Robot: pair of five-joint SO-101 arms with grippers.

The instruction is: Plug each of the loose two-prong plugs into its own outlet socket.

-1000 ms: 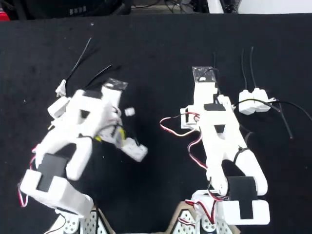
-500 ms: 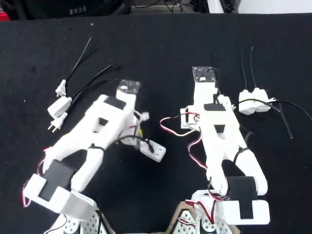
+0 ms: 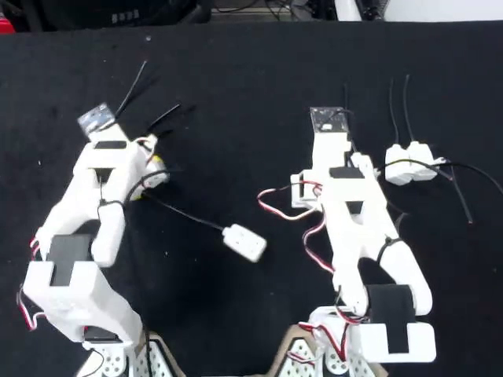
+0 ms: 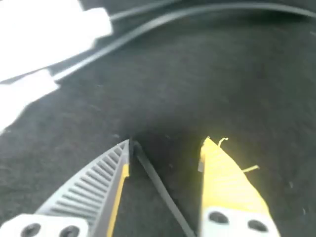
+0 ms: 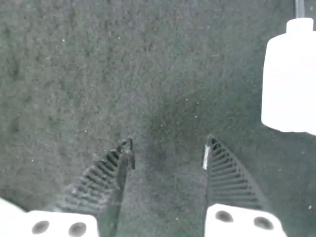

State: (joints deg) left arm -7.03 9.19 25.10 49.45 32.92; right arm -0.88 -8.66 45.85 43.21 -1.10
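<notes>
A white outlet socket (image 3: 245,242) lies mid-table, and its thin black cord (image 3: 185,216) runs left to my left arm. The left gripper (image 3: 152,171) is low over the cloth and open, one finger yellow (image 4: 224,182). That cord (image 4: 160,187) lies loose between its fingers. White plug bodies (image 4: 44,29) with black cords rest just past the left gripper (image 4: 167,148); in the high view the left arm covers them. My right gripper (image 5: 168,148) is open over bare cloth, with a white block (image 5: 290,74) off to one side. Two white blocks (image 3: 409,163) with cords lie beside the right arm (image 3: 350,204).
Black cloth covers the table (image 3: 251,71). Loose black cords (image 3: 130,90) trail away from the left arm toward the back. A long cord (image 3: 471,174) curves off to the right edge. Dark equipment lines the far edge.
The left arm swung from the table's middle back to the left. The socket slid a little right, then stayed put with its cord stretched out. The right arm has not moved.
</notes>
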